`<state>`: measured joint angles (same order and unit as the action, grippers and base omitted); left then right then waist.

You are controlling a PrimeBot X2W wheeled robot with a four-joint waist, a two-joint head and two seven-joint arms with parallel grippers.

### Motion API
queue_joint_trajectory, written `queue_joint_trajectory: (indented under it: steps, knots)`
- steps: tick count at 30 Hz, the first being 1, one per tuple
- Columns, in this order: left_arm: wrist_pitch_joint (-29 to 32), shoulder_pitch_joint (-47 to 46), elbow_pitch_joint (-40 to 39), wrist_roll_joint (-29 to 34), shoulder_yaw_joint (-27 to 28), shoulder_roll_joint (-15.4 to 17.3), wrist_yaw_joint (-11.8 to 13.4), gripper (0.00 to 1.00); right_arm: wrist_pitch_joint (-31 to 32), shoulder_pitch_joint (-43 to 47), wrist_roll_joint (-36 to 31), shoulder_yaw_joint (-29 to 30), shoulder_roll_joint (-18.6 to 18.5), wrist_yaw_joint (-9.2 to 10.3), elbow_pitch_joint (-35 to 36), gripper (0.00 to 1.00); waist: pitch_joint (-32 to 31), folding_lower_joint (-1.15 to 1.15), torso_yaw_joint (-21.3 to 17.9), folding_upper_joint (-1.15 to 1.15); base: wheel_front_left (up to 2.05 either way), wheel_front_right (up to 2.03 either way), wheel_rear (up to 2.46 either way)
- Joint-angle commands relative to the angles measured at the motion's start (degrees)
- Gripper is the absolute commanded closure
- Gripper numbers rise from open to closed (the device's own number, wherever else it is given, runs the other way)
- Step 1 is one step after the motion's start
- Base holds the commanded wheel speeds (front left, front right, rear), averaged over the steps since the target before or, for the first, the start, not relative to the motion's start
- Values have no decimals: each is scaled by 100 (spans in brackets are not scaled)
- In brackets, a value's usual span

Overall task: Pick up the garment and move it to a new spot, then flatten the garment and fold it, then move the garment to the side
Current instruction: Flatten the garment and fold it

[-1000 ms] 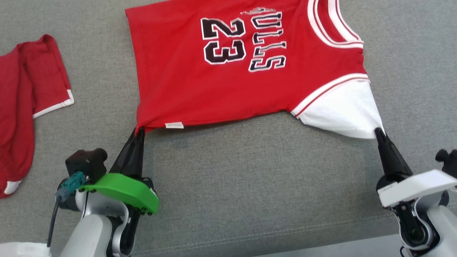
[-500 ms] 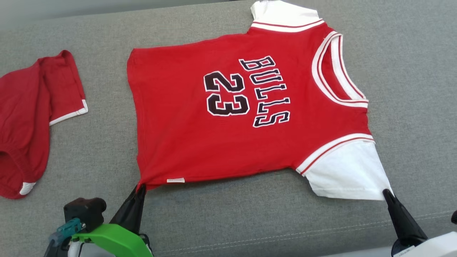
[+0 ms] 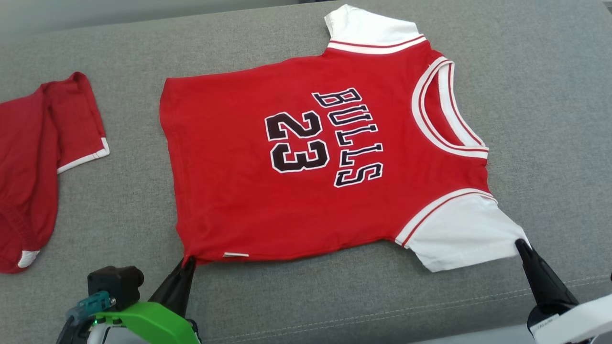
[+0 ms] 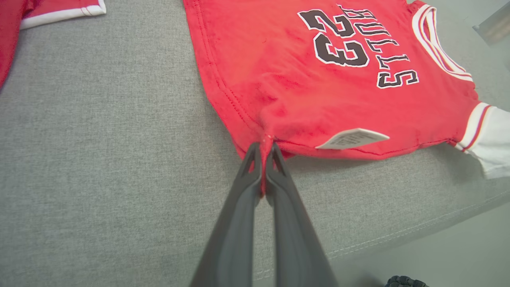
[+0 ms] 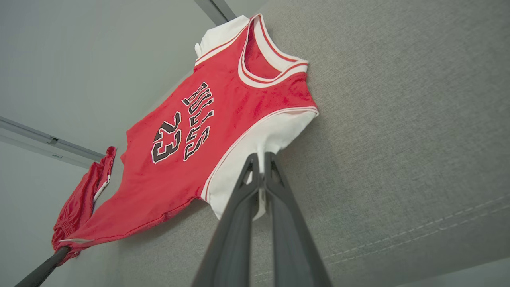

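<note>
One red jersey [image 3: 296, 191] flat on grey cushion [image 3: 550, 95]. Two tools clenched on it: left tool [image 3: 189, 262] at hem corner, right tool [image 3: 520, 244] at white sleeve. One other red garment [image 3: 33, 167] well apart.

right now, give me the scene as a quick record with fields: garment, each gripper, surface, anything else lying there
garment: red jersey, printed BULLS 23, spread print side up, not yet folded
left gripper: shut on the jersey's bottom hem corner nearest the robot
right gripper: shut on the edge of the near white sleeve
surface: grey cushion
other item: second red garment with white trim, crumpled, to the robot's left, apart from the jersey
</note>
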<state>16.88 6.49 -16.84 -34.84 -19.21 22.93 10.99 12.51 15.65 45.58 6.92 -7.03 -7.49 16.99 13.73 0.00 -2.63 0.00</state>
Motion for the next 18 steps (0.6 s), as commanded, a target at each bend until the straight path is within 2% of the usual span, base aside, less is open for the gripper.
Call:
queue_joint_trajectory:
  steps: [1, 9, 18]
  knots:
    - [-3, -173, -5, 51, 0, 38, -45, 100, -5, -161, -23, 5, -36, 0, -52, 100, 48, 0, -13, 0, 0, 0, 0]
    - [6, -1006, 280, 160, -79, -79, -203, 100, -172, -1383, -160, -145, -377, -1, -649, 100, 296, 0, 135, 0, 0, 0, 0]
    - [-185, -2191, 1097, 47, -142, -462, -472, 100, -475, -2836, -161, -538, -815, 0, -1718, 100, 664, 0, 326, 0, 0, 0, 0]
